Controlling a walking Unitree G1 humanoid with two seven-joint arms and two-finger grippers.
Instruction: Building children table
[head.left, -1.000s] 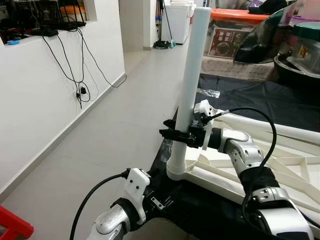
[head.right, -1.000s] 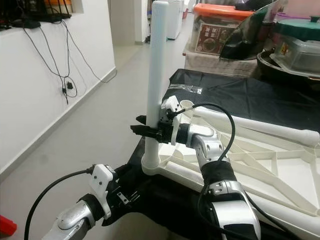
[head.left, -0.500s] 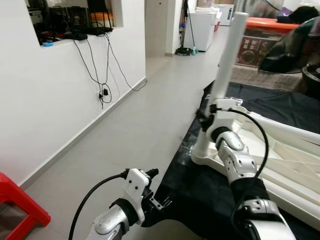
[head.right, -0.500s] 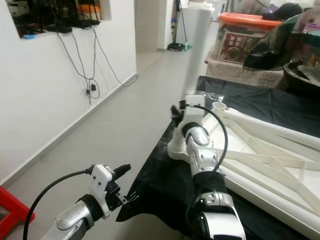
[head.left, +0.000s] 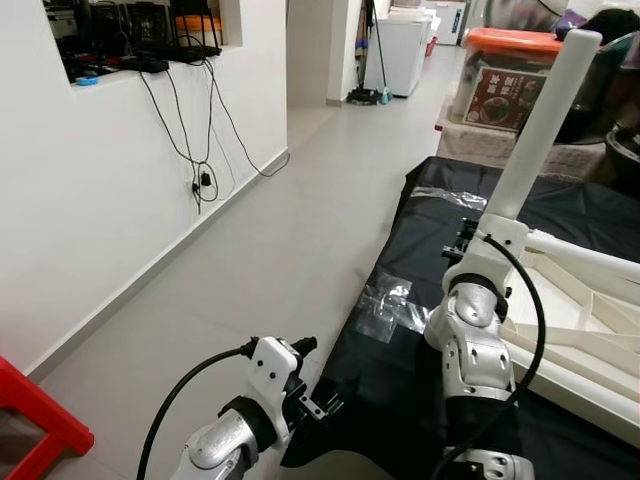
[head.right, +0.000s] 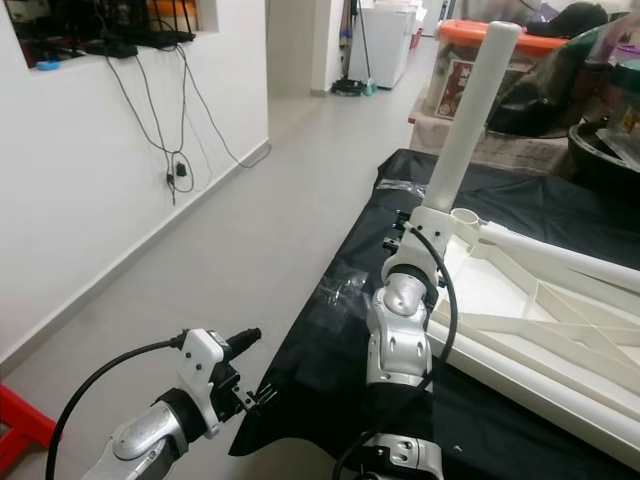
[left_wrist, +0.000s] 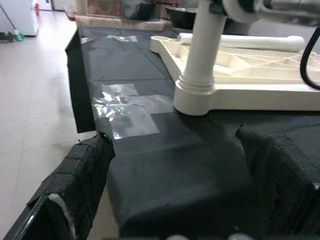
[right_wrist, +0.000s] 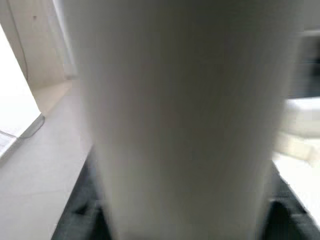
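On the black plastic sheet (head.left: 420, 330) spread over the work table lies the upturned white plastic tabletop with ribbed underside (head.right: 540, 320), and a long white round table leg (head.left: 535, 125) stands in its near corner socket, tilted a little toward the robot's right. The right gripper (head.left: 466, 238) sits against the lower part of this leg, just above the socket; its wrist view shows the leg's white surface pressed close and blurred, but whether the fingers are clamped on it I cannot tell. The left gripper (left_wrist: 170, 200) hovers low over the sheet's near edge, its padded black fingers (left_wrist: 82, 175) spread apart and holding nothing, well apart from the leg's base (left_wrist: 196, 95).
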